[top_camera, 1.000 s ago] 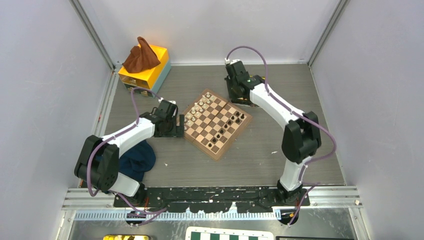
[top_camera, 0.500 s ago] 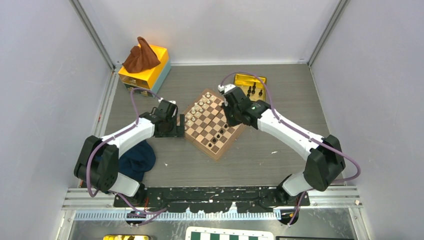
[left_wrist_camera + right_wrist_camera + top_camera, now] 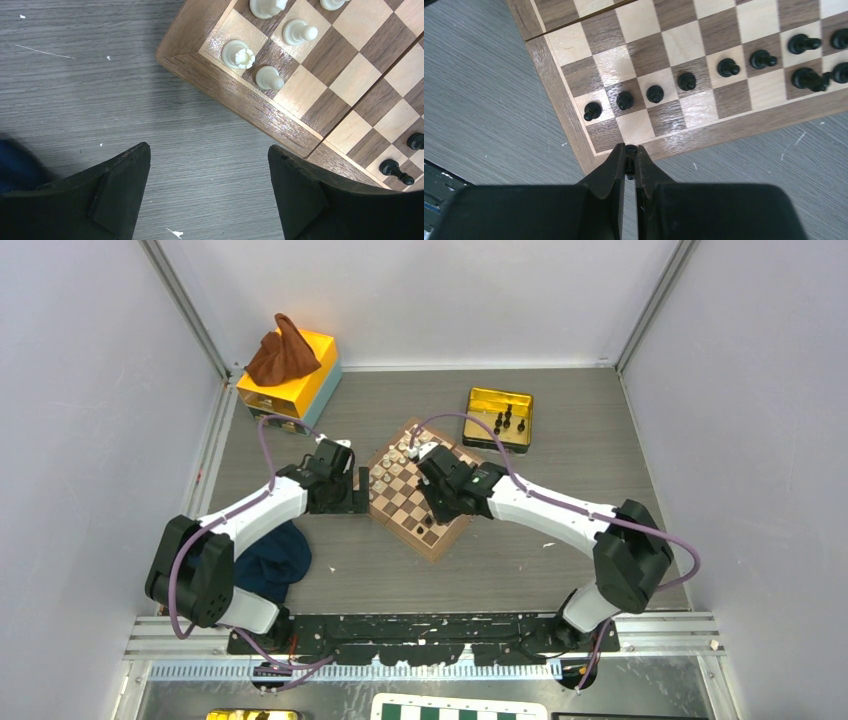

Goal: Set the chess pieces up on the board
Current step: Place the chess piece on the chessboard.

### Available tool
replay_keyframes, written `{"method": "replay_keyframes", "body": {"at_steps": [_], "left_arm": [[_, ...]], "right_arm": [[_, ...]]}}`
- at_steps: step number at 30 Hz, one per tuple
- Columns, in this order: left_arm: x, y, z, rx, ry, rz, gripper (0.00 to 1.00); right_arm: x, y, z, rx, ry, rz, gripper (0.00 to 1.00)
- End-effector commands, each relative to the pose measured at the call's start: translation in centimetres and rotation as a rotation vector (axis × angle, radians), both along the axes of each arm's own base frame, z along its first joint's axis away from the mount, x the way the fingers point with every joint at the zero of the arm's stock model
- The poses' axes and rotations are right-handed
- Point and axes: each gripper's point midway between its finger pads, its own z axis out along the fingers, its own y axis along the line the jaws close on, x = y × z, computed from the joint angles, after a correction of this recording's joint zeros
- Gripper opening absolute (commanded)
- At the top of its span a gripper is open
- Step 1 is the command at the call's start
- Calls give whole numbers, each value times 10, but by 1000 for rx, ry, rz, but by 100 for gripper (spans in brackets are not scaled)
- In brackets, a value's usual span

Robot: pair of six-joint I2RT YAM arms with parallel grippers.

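A tiny black chess piece [image 3: 629, 165], or what looks like one since little of it shows, is pinched between the fingertips of the right gripper [image 3: 629, 149], whose jaws are almost fully closed around it. It hangs over the brown rim of the board [image 3: 563, 100] at the near corner on the black side. Just beyond it, a row of black pawns [image 3: 655, 93] stands on the second rank. The back-rank squares in front of them at this corner are bare.

To place the piece well, the gripper should move forward until it is centred over its bare square. It should then come straight down, keeping clear of the pawns just beside. The jaws should part only slightly, and only once the base touches the wood. Then the gripper should lift straight up.

More black pieces wait in a gold tray [image 3: 499, 416] beyond the board. The left gripper [image 3: 210, 185] hovers wide open and empty just off the opposite edge, near the cream pieces [image 3: 237, 54].
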Motion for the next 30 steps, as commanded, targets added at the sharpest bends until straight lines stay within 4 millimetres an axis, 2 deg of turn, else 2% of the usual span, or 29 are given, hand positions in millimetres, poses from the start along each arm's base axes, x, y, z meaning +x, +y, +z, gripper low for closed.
{"method": "replay_keyframes", "body": {"at_steps": [1,9,21,30], "left_arm": [[9,-6,19,-27,-60,-1,88],[10,-6,20,-28,-65,-1,88],[10,-7,16,-29,-54,-2,88],[9,-7,16,-29,-52,-4,88]], "right_arm": [[3,17,-2,16,-38,2,1],[3,18,-19,-15,-63,-16,1],[6,6,-33,-38,-127,-59,1],[9,8,-33,-34,-135,-59,1]]}}
